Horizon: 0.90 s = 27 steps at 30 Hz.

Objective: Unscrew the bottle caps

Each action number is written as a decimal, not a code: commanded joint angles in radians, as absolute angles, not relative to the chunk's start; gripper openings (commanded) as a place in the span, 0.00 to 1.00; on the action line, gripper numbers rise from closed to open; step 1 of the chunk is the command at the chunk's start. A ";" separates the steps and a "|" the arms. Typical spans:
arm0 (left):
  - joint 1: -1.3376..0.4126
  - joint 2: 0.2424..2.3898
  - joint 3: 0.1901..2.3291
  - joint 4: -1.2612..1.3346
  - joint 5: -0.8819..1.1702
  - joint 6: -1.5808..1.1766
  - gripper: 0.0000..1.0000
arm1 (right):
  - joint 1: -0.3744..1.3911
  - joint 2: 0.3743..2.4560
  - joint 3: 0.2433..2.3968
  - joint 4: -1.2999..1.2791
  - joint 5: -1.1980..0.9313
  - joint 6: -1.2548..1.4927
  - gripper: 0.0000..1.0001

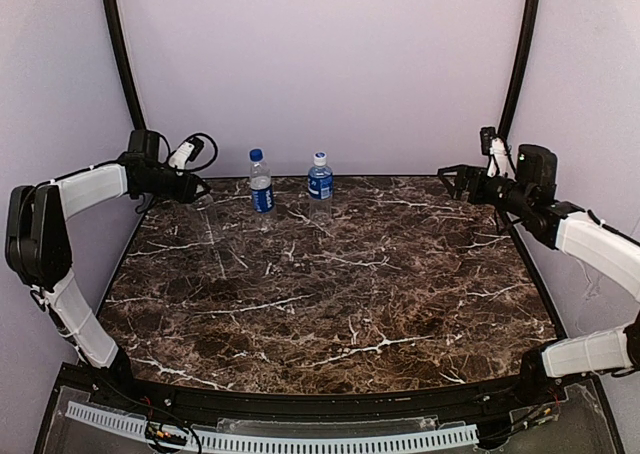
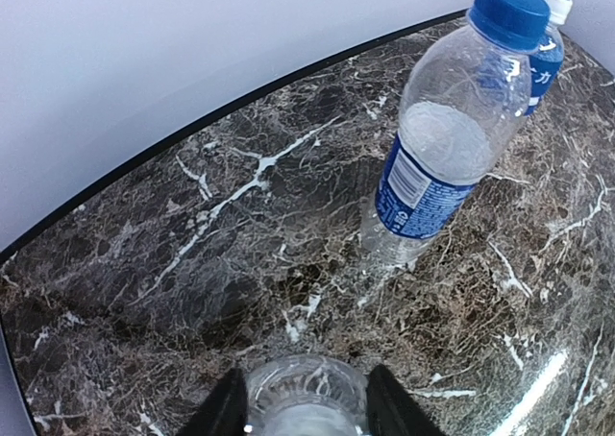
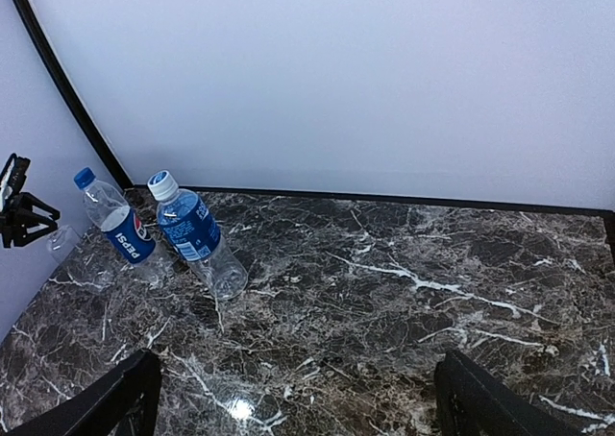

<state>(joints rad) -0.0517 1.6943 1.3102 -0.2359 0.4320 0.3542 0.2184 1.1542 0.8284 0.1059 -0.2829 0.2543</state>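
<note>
We see a marble table [image 1: 330,304] with three bottles along its far side and a gripper near each far corner.

Over the dark table, we find the right gripper [image 1: 452,179] spread wide in the air near the far-right corner, touching nothing. At the far-left corner the left gripper [image 2: 306,409] has its fingers [image 2: 223,412] close against both sides of the unlabelled bottle [image 2: 306,378]; we cannot tell whether they pinch it. Near it, to the right, stands the Pepsi bottle [image 1: 261,189], upright, and beside that the second labelled bottle [image 1: 320,184], also upright, the two apart. Smallest, the blue cap [image 1: 256,155] sits on the Pepsi bottle and the white cap [image 1: 320,159] on its neighbour.
</note>
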 commanded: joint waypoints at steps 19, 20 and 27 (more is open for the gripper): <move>-0.391 1.576 1.430 -0.679 0.631 0.481 0.01 | 0.290 1.151 0.902 0.133 -0.402 0.230 0.99; -0.427 1.593 1.452 -0.703 0.609 0.475 0.01 | 0.307 1.159 0.912 0.133 -0.407 0.226 0.98; -0.680 1.751 1.766 -0.848 0.517 0.440 0.01 | 0.412 1.160 0.988 0.041 -0.420 0.139 0.99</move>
<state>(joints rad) -0.6209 1.7290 1.6325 -0.7013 0.5747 0.4564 0.3676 1.1732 0.9398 0.0776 -0.3969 0.2035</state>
